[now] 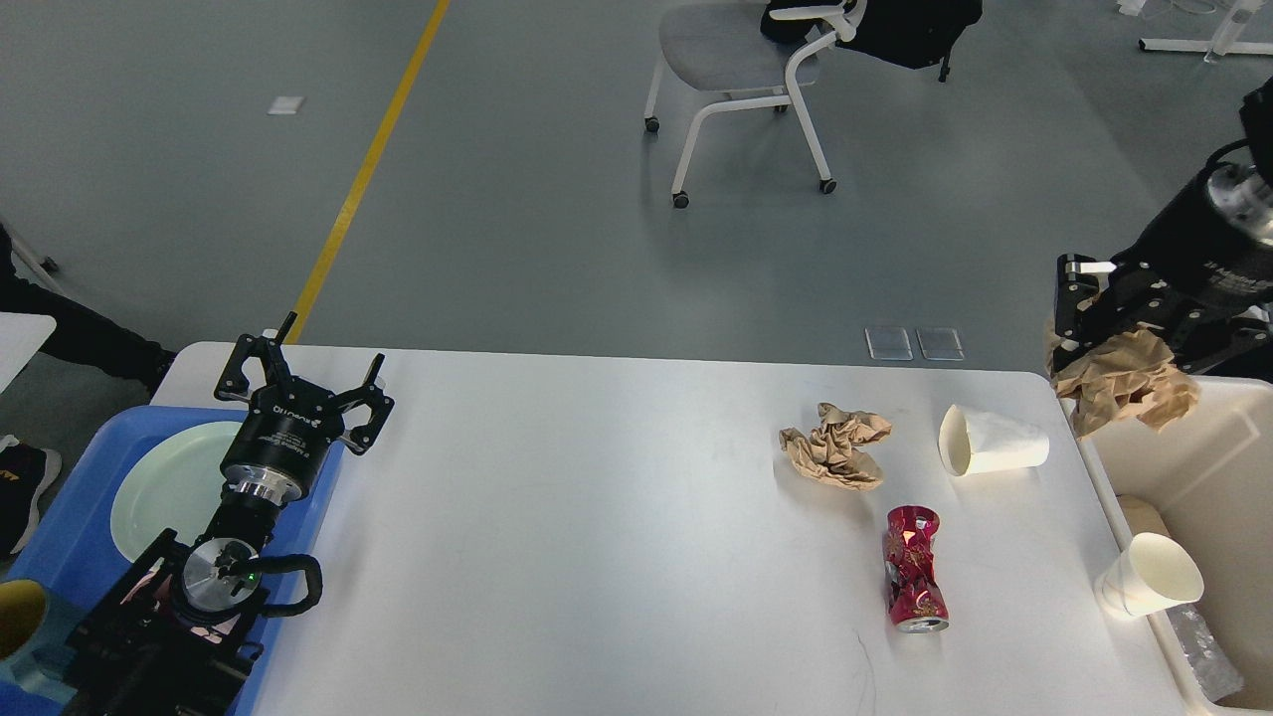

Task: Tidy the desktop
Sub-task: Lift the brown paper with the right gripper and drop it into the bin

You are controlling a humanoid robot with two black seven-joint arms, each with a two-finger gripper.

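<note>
Across the lower part of the head view lies the desktop (597, 517), a large white table top with rounded corners, spanning from the blue tray at the left to the cream bin at the right.

The cream bin (1228, 438) stands just beside the desktop's right edge. One white paper cup (1149, 575) is at the desktop's right edge, its mouth over the bin's left rim.

The blue tray (75, 477) rests at the desktop's left end and holds a pale green plate (164, 487), partly covered by the left arm.

The left gripper (303, 373) is positioned above the tray's far right corner. Its fingers are spread wide apart and hold nothing.

The right gripper (1094, 328) is positioned above the far left corner of the bin. Its fingers are closed on a wad of crumpled brown paper (1129, 383), which hangs over the bin rim.

Items lying on the right half of the desktop, well apart from the left gripper:
- A second white paper cup (995, 443), on its side, mouth facing left.
- A second wad of crumpled brown paper (835, 447), just left of that cup.
- A crushed red can (915, 582), on its side, nearer the front edge than the paper.
</note>
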